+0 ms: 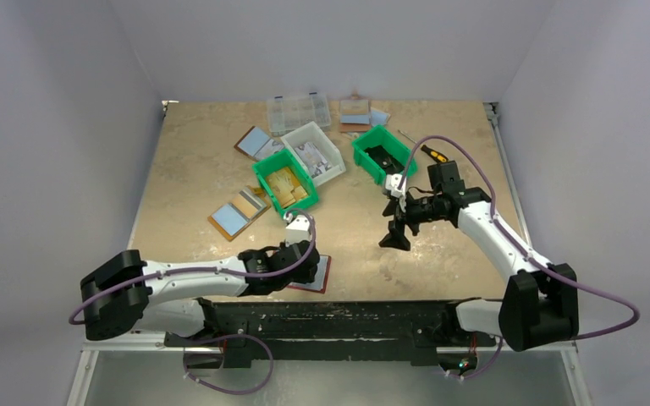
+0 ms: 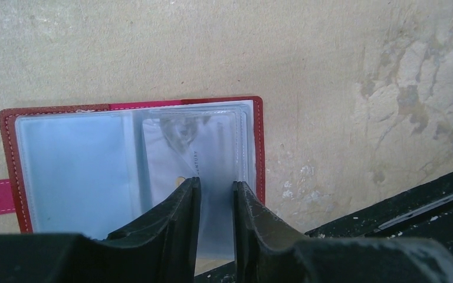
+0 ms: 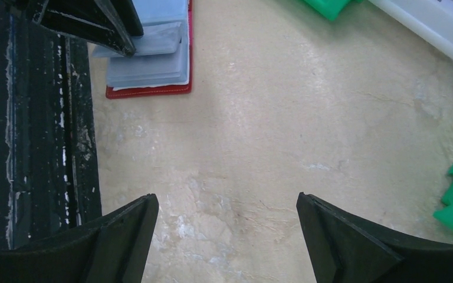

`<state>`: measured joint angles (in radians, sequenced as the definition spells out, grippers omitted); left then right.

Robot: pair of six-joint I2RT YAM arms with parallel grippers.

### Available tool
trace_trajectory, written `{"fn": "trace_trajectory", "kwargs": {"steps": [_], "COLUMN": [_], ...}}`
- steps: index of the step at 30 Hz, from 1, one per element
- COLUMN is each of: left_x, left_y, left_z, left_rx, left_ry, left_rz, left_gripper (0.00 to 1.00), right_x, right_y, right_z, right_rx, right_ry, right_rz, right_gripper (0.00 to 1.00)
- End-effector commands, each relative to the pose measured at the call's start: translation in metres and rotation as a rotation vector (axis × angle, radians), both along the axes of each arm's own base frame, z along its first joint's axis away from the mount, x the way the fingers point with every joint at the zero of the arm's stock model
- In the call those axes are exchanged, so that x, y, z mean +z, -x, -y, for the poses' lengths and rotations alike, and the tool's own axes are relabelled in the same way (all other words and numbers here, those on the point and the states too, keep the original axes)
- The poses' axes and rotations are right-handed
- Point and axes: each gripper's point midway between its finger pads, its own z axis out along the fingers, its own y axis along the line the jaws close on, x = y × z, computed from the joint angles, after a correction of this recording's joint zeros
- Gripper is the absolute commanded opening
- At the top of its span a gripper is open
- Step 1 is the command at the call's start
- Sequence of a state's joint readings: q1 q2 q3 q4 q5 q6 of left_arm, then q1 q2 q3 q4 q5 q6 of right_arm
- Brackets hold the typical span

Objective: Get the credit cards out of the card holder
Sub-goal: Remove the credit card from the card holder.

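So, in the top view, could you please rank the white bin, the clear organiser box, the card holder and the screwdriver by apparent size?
1. white bin and clear organiser box: look about alike, too close to rank.
2. card holder: partly covered, so its place is unsure.
3. screwdriver: clearly smallest.

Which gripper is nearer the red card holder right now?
Left. The left gripper is down on the open card holder, its fingers either side of a clear sleeve. The right gripper hangs open above the table, well off to the holder's right.
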<state>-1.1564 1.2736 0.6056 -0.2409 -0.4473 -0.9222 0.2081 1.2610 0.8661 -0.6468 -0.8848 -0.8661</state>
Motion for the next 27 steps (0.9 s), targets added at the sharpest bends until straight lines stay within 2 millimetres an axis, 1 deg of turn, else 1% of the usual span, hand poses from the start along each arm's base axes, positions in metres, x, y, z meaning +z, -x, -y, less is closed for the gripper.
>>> {"fn": "trace_trajectory", "kwargs": {"steps": [1, 5, 7, 8, 10, 11, 12, 15, 18, 20, 21, 22, 23, 24, 25, 27], "left_x": [0.019, 0.026, 0.025, 0.029, 0.031, 0.031, 0.032, 0.03, 0.028, 0.026, 0.054, 0.027, 0.023, 0.022, 0.021, 0.018], "left_y": [-0.003, -0.002, -0.002, -0.005, -0.007, -0.008, -0.01, -0.016, -0.019, -0.021, -0.023, -0.024, -0.024, -0.025, -0.026, -0.027], "left_z": [0.015, 0.029, 0.036, 0.044, 0.053, 0.056, 0.059, 0.062, 0.062, 0.061, 0.061, 0.058, 0.056, 0.054, 0.05, 0.041], "left_rx": [-0.033, -0.064, -0.073, -0.079, -0.085, -0.084, -0.08, -0.059, -0.047, -0.038, -0.039, -0.027, -0.019, -0.012, -0.004, 0.017], "left_ry": [0.119, 0.204, 0.227, 0.263, 0.3, 0.313, 0.327, 0.349, 0.367, 0.374, 0.446, 0.381, 0.372, 0.37, 0.368, 0.353], "left_rz": [0.026, 0.023, 0.012, 0.018, 0.015, 0.013, 0.012, 0.008, 0.007, 0.006, 0.047, 0.01, 0.003, 0.002, 0.0, 0.002], "left_gripper": [0.0, 0.0, 0.0, 0.0, 0.0, 0.0, 0.0, 0.0, 0.0, 0.0, 0.0, 0.0, 0.0, 0.0, 0.0, 0.0], "right_x": [0.016, 0.014, 0.012, 0.011, 0.011, 0.009, 0.008, 0.0, -0.004, -0.011, -0.014, -0.017, -0.02, 0.008, -0.019, -0.025], "right_y": [0.006, 0.02, 0.028, 0.031, 0.035, 0.031, 0.028, 0.017, 0.012, 0.009, 0.009, 0.009, 0.011, 0.013, 0.012, 0.012], "right_z": [-0.013, -0.038, -0.054, -0.061, -0.075, -0.08, -0.084, -0.093, -0.098, -0.1, -0.1, -0.101, -0.102, -0.103, -0.104, -0.104], "right_rx": [0.065, 0.129, 0.164, 0.17, 0.167, 0.144, 0.09, -0.034, -0.135, -0.178, -0.185, -0.178, -0.168, -0.137, -0.147, -0.143], "right_ry": [-0.067, -0.101, -0.113, -0.124, -0.16, -0.171, -0.18, -0.207, -0.238, -0.243, -0.239, -0.231, -0.219, -0.256, -0.209, -0.189], "right_rz": [-0.011, -0.067, -0.106, -0.129, -0.213, -0.25, -0.326, -0.465, -0.569, -0.607, -0.615, -0.623, -0.631, -0.555, -0.631, -0.635], "right_gripper": [0.99, 0.99, 0.99, 0.99, 0.99, 0.99, 0.99, 0.99, 0.99, 0.99, 0.99, 0.99, 0.99, 0.99, 0.99, 0.99]}}
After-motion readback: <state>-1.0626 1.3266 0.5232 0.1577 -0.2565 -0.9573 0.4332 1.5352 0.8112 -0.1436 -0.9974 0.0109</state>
